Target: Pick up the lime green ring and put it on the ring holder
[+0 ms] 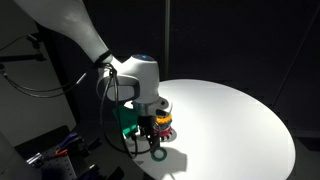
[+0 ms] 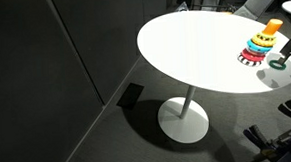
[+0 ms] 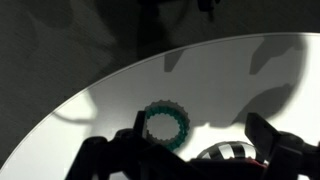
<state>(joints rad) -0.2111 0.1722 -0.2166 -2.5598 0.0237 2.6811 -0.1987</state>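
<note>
The lime green ring (image 3: pixel 165 125) lies flat on the white round table (image 3: pixel 120 90); it also shows in both exterior views (image 1: pixel 158 152) (image 2: pixel 278 62). The ring holder (image 1: pixel 163 122) stands next to it, with an orange top, yellow and red rings and a dark base (image 2: pixel 261 43). In the wrist view only part of its striped side (image 3: pixel 232 153) shows at the bottom. My gripper (image 3: pixel 200 142) is open and empty above the table; the ring sits by the left finger. In an exterior view the gripper (image 1: pixel 150 130) hovers just beside the holder.
The table stands on a single pedestal foot (image 2: pixel 184 121) over a dark floor. Its near edge (image 1: pixel 180 172) is close to the ring. Cables and equipment (image 1: pixel 50 150) sit beside the robot's base. Dark walls surround the table.
</note>
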